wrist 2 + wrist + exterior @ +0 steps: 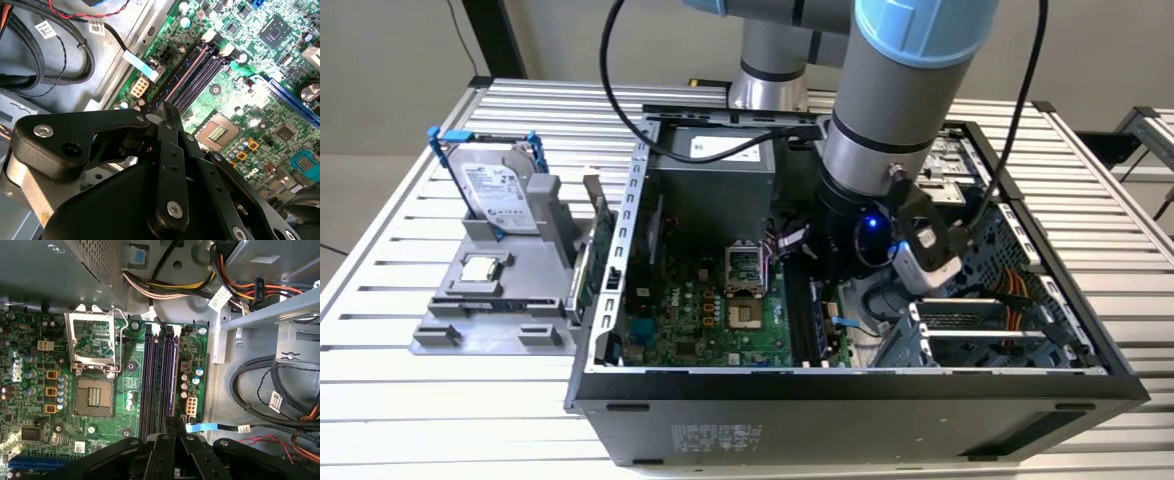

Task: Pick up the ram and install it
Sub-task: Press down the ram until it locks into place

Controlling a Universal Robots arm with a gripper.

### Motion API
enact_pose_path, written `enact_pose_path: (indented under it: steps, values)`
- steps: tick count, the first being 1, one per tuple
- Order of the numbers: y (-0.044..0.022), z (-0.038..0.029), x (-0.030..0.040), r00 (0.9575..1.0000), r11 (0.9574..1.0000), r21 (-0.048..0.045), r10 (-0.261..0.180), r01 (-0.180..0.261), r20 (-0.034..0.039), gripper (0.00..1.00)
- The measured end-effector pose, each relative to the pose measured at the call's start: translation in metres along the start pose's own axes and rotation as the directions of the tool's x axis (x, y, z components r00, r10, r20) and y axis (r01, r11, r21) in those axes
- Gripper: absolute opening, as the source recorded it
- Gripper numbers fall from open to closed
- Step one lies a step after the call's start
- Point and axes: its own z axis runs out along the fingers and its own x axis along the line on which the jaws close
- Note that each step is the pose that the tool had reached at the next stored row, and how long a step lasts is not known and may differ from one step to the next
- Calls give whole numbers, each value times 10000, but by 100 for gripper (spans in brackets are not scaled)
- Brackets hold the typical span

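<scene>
Claw (171, 432) clenched on the thin ram (171, 424), low over the motherboard's (132, 365) memory slots (160, 380), inside the open computer case (854, 385)

We see a worktable (440, 400) of pale ribbed aluminium slats filling most of the exterior view. Behind it stands a plain light wall (400, 50), crossed by a dark upright post (498, 38). At the exterior view's right edge, grey floor (1154, 190) shows.

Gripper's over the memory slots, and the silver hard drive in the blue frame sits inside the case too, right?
No: the silver hard drive in the blue frame stands in the grey holder outside the black case, per the exterior view.
</scene>
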Motion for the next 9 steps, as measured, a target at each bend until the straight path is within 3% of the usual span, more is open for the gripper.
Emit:
enact_pose_path:
  steps: [9]
  values:
    - [0,0,0,9987,9987,-9,-512,512,3,0]
